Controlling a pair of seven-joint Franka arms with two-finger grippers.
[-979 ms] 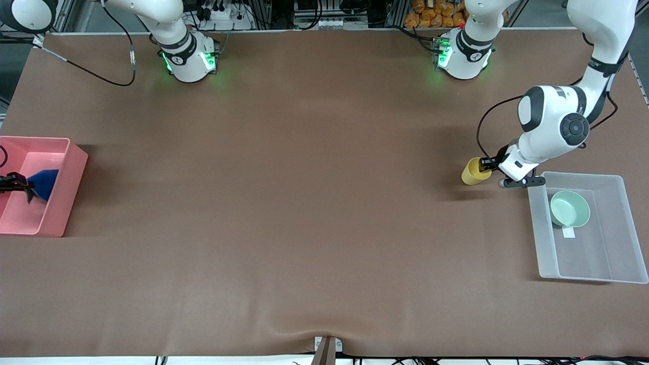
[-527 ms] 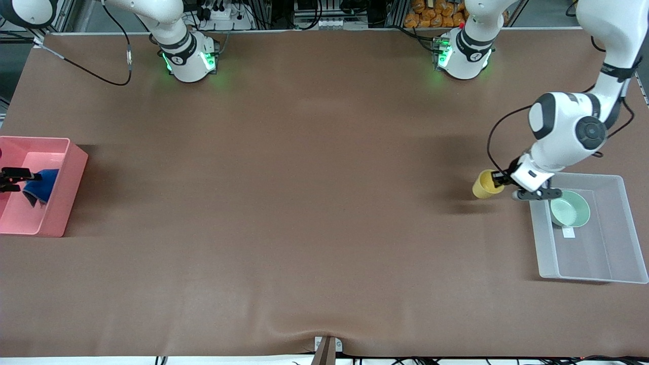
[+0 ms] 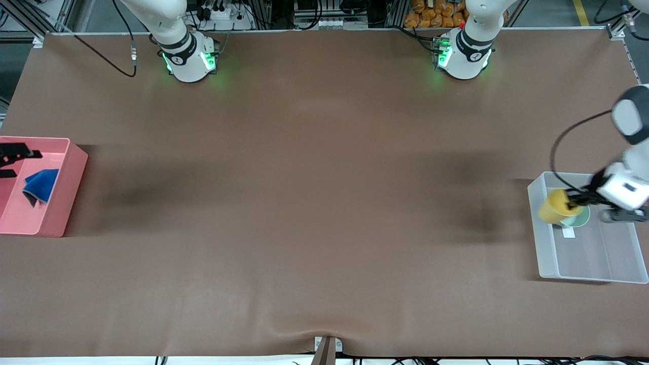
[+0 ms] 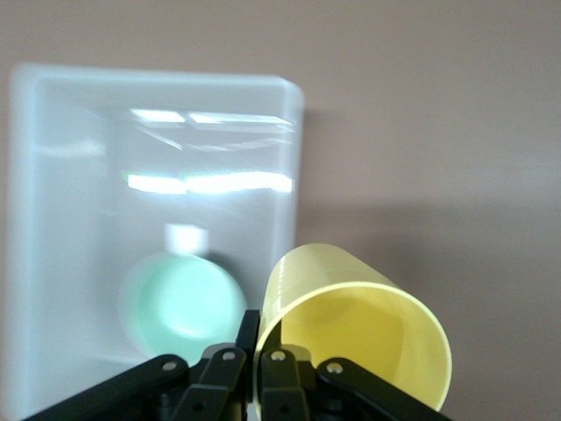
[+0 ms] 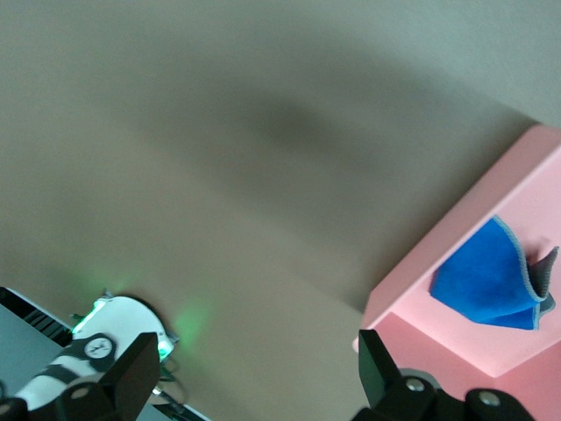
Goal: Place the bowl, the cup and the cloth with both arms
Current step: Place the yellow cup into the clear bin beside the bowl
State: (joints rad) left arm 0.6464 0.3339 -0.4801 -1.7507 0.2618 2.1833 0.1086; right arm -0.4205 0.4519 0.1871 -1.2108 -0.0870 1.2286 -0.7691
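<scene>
Nearly done — the blue cloth (image 3: 39, 185) lies in the pink bin (image 3: 71, 187), right gripper (image 3: 10, 161) spread empty above; left gripper (image 3: 578, 202) clamps the yellow tapered cup (image 3: 556, 207) over the clear tray (image 3: 588, 266) holding the mint bowl (image 4: 182, 304) — only release remains.

I'm working in a robotics lab. Two white arm bases (image 3: 190, 58) with green status lights are bolted along one edge of a wide table (image 3: 314, 203) under a brown cover, with aluminium framing (image 3: 263, 12), power strips (image 3: 220, 12) and loose black cables (image 3: 119, 61) just past that edge.
</scene>
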